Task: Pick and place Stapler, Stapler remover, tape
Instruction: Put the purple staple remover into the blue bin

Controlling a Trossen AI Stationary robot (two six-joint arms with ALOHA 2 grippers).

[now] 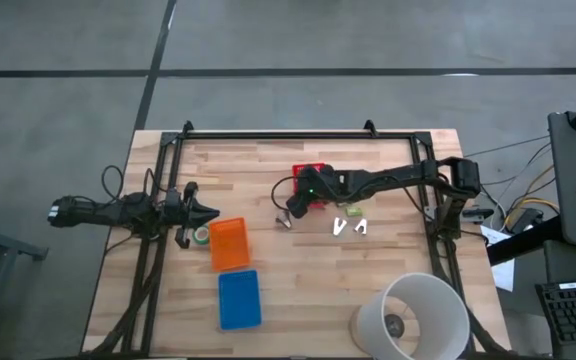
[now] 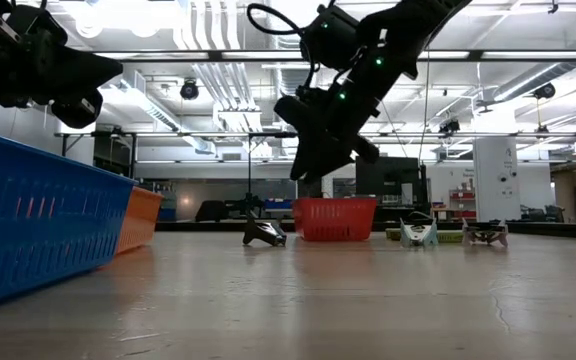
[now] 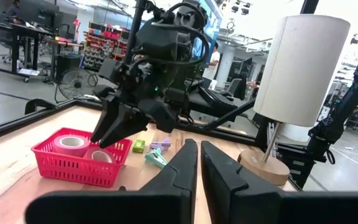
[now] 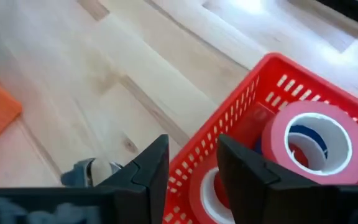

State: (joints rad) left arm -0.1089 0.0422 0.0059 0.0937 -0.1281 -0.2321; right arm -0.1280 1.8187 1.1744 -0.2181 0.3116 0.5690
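Observation:
A red basket [image 1: 313, 178] stands mid-table and holds pinkish-red tape rolls [image 4: 316, 142], one with a blue roll inside it. My right gripper [image 4: 191, 165] hangs open and empty above the basket's near-left corner, off the table [image 2: 313, 165]. A grey stapler remover [image 1: 283, 222] lies just beyond it on the wood [image 4: 89, 171]. Two pale stapler removers [image 1: 340, 227] [image 1: 361, 228] lie to the right. A green tape roll [image 1: 201, 234] sits by the orange basket [image 1: 230, 243]. My left gripper [image 3: 197, 163] waits shut at the table's left side [image 1: 208, 212]. No stapler shows plainly.
A blue basket [image 1: 238, 298] stands near the front edge, beside the orange one. A big white cylinder on a round wooden base [image 1: 413, 315] occupies the near-right corner. Small green and purple bits [image 3: 156, 155] lie next to the red basket. Bare wood stretches between the baskets and the cylinder.

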